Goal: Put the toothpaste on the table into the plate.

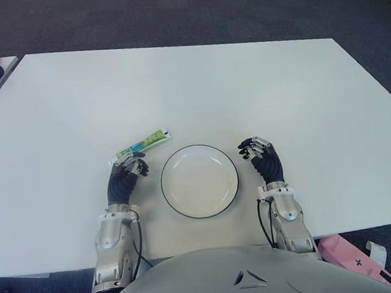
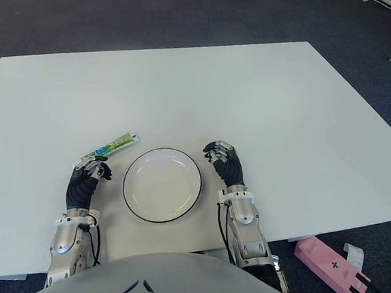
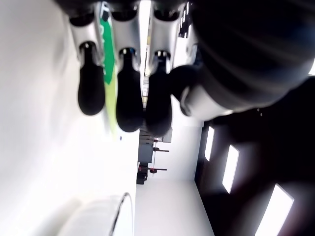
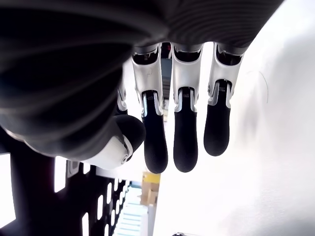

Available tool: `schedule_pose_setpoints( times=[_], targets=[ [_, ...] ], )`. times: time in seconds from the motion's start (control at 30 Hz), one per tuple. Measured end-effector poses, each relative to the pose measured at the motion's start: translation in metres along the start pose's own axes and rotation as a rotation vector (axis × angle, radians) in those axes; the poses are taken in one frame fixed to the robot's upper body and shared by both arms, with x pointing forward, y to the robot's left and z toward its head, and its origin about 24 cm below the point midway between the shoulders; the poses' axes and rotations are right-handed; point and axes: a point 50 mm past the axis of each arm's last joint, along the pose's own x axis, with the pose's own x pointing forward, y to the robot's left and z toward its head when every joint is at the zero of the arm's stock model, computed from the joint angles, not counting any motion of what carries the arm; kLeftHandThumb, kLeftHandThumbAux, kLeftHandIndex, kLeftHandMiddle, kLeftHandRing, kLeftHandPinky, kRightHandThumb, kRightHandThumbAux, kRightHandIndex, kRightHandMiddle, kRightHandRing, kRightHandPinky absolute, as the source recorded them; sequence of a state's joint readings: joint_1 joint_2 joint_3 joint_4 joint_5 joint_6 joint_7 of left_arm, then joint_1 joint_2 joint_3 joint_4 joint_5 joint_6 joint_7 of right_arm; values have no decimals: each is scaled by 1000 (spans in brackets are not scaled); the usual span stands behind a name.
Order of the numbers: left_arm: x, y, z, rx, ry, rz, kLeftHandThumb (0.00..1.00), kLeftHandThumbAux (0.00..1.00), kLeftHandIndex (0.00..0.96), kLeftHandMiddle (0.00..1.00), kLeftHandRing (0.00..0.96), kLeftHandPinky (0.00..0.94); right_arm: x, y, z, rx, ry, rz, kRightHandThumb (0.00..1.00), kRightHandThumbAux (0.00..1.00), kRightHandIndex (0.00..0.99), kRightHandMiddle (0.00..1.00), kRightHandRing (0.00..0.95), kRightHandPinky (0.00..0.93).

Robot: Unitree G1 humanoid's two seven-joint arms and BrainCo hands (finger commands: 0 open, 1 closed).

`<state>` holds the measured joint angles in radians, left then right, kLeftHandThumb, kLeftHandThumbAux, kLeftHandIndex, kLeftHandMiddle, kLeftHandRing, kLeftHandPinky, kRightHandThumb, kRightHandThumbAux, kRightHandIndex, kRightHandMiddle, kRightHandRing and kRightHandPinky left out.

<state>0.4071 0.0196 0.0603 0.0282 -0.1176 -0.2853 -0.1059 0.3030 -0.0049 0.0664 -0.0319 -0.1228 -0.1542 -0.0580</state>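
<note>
Only left wrist view: toothpaste (image 3: 106, 69) behind fingers (image 3: 91, 88).

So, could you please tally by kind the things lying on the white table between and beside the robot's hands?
Toothpaste tubes: 1, the green toothpaste, lying just beyond the left hand.
Plates: 1, the white plate with a dark rim, holding nothing, between the left hand and the right hand.
Total: 2 things on the table.
</note>
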Motion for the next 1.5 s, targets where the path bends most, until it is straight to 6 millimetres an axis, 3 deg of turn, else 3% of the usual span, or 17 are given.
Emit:
schedule_pose_setpoints(
  times=[0.5, 0.77, 1.0, 1.17, 1.3, 1.33, 1.4, 1.5],
  targets=[
    [-2, 2, 4, 8, -28, 9, 711, 714, 440, 628, 610, 606, -1, 2, 2, 4, 2, -2, 709, 728, 428, 478, 480, 485],
    [0, 5, 33, 110, -150, 47, 709, 714, 439, 606, 593, 585, -1, 4, 2, 8, 4, -3, 709, 728, 429, 485, 486, 494],
    [3, 20, 53, 434, -262, 101, 702, 716, 434, 558, 557, 530, -1, 5, 2, 6, 4, 2, 710, 728, 428, 479, 482, 481],
    [5, 20, 75, 663, -344, 128, 700, 709, 429, 512, 518, 486, 0, 5, 2, -3, 5, -6, 709, 728, 428, 479, 479, 478],
    [10, 19, 82, 809, -370, 150, 700, 700, 424, 442, 455, 444, 0, 6, 2, -10, 2, -2, 710, 729, 428, 483, 481, 482],
    [11, 19, 83, 853, -364, 150, 644, 600, 394, 412, 426, 424, 0, 6, 2, -12, 3, 0, 710, 729, 428, 483, 480, 480],
    [14, 21, 85, 922, -350, 153, 596, 491, 347, 353, 374, 387, 0, 7, 2, -13, 2, 2, 710, 729, 428, 481, 478, 476],
    [18, 24, 88, 1019, -295, 152, 569, 377, 257, 260, 297, 330, 0, 7, 2, -14, 2, 2, 710, 729, 428, 479, 476, 477]
  ],
)
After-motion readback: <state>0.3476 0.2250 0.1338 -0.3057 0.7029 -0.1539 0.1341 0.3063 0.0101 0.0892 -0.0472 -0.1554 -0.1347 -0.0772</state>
